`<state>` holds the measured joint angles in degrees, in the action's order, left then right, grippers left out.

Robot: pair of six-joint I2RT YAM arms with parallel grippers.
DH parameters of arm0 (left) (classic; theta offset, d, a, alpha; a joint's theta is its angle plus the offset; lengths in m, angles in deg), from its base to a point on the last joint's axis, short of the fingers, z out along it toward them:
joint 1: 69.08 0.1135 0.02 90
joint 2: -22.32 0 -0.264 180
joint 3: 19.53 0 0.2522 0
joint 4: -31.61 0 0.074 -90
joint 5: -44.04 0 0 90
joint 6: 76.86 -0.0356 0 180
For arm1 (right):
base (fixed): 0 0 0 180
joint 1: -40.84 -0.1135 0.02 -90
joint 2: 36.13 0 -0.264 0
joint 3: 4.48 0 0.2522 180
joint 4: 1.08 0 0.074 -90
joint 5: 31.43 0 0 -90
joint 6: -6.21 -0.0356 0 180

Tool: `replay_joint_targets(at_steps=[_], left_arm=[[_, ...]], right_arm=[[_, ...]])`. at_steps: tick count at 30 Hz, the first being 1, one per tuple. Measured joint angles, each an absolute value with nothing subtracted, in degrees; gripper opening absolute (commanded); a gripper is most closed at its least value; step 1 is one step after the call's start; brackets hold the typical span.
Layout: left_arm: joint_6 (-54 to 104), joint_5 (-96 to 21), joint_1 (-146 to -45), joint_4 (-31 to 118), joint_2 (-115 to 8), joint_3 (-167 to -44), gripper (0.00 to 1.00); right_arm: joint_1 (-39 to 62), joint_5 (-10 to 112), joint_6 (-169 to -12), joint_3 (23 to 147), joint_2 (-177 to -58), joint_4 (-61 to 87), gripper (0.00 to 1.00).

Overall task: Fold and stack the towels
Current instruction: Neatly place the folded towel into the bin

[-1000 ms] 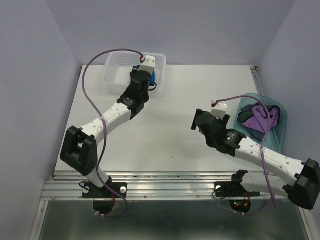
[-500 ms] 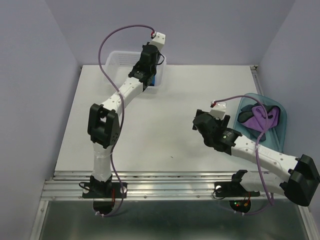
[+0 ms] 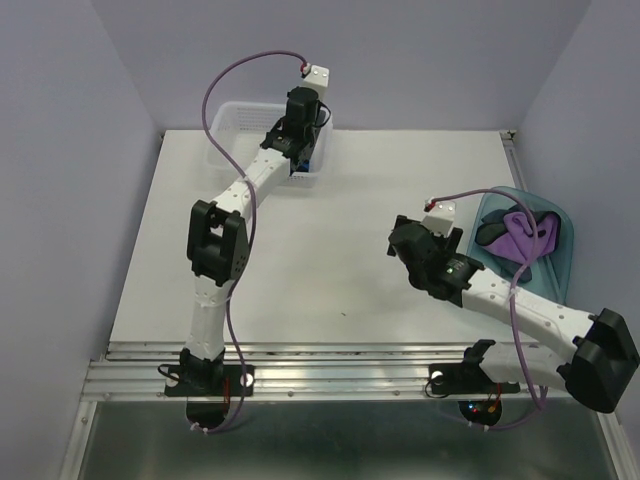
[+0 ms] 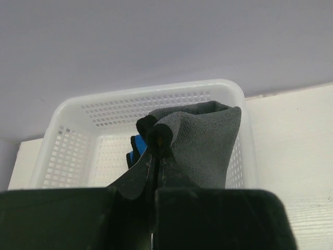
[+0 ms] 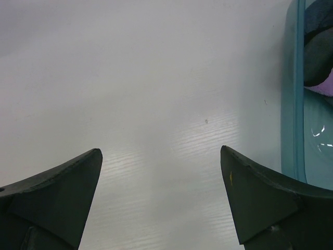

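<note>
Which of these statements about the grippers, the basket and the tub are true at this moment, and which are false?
1. The left gripper is shut on a dark grey towel above the white basket. True.
2. The right gripper holds a purple towel. False: it is open over the bare table and holds nothing.
3. The purple towel lies in the blue tub. True.
4. The basket stands at the near edge, by the arm bases. False: it stands at the far left corner of the table.
</note>
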<state>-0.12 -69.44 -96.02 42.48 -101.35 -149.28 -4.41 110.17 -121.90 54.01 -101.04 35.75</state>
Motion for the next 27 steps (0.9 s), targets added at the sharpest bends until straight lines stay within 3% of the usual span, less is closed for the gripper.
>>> replay_joint_targets(at_steps=[27], left_arm=[[5.63,-60.28,-89.46,46.00,-112.92,-157.30,0.00]], right_arm=[[-1.92,108.09,-121.29,53.36,-105.10,34.92,1.00]])
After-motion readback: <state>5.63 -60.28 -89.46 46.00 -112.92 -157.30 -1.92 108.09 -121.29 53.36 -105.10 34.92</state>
